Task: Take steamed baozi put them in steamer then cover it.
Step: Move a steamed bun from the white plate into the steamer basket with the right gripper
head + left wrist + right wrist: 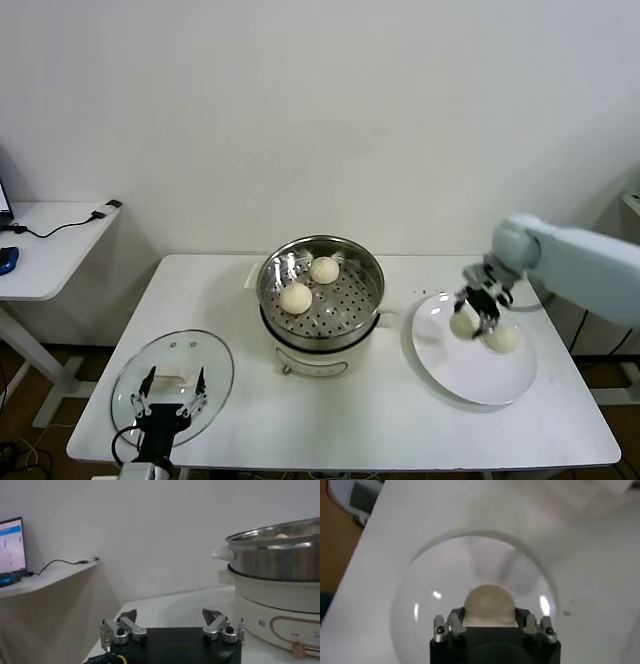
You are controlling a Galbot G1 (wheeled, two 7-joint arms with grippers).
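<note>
Baozi: two in steamer [322, 292] at table centre, one on plate [480, 372] right, one lifted above it. Right gripper [473, 318] clamps lifted bun [489, 605]. Left gripper [167, 393] wide, over cover [172, 378] near left.

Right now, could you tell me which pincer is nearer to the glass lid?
The left pincer: it hovers open over the lid. The right pincer is across the table, shut on a baozi.

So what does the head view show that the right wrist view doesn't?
Only the head view: the steamer holding two baozi, the glass cover lying on the table, the left claw open above it, and a second baozi on the plate. Only the right wrist view: nothing extra. Both: the right claw shut on a baozi over the white plate.
</note>
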